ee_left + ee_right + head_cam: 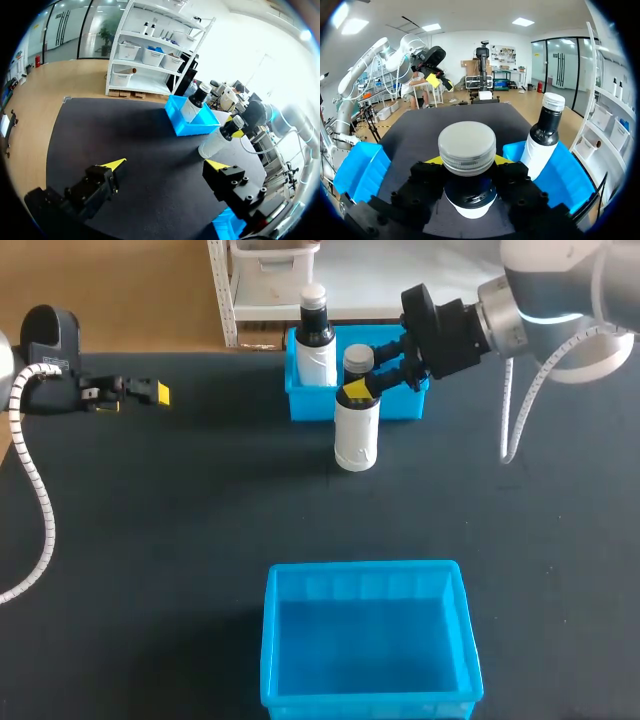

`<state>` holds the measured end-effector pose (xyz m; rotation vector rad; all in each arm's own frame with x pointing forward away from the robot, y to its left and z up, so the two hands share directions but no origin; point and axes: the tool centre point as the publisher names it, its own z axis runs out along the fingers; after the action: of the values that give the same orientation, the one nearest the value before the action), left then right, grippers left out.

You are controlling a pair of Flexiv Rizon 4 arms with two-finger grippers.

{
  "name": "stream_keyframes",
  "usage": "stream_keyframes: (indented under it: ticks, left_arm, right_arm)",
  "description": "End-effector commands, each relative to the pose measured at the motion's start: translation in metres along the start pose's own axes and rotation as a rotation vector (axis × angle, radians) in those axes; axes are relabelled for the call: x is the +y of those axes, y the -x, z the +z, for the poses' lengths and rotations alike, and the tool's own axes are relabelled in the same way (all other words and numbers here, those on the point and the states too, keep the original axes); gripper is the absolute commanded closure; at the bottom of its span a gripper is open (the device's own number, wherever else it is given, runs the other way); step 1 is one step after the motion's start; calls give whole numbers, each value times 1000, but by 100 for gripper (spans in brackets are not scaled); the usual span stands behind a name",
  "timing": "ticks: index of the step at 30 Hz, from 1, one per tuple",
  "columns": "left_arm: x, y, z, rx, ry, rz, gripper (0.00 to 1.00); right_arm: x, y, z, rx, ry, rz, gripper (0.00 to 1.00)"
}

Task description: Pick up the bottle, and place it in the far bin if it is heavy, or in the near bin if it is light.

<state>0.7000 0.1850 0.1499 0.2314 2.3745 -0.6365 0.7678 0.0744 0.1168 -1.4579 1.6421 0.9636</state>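
A white bottle (356, 435) with a black neck and grey cap (467, 145) stands upright on the black table, just in front of the far blue bin (400, 405). My right gripper (358, 385) reaches in from the right and is shut on the bottle's neck, one finger on each side, the yellow tips just under the cap. The near blue bin (365, 640) sits at the table's front with nothing in it. My left gripper (150, 392) hovers open at the far left, holding nothing, and faces the bottle (217, 141) from a distance.
A second bottle (316, 345) with a white cap and black neck stands in the far bin's left corner, close beside the held bottle. Bare black tabletop (180, 520) lies between the two bins and across the left side.
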Motion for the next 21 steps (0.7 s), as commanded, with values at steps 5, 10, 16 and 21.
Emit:
stream_keyframes:
  ticks: [5,10,16,21]
  left_arm:
    - [0,0,0,0,0,0,0]
    - [0,0,0,0,0,0,0]
    - [0,0,0,0,0,0,0]
    - [0,0,0,0,0,0,0]
  right_arm:
    - [3,1,-3,-2,-2,-3,69]
    - [7,4,-8,-3,-8,-6,100]
    - [14,10,-19,-2,-22,-12,100]
    - [19,18,-30,2,-37,-17,100]
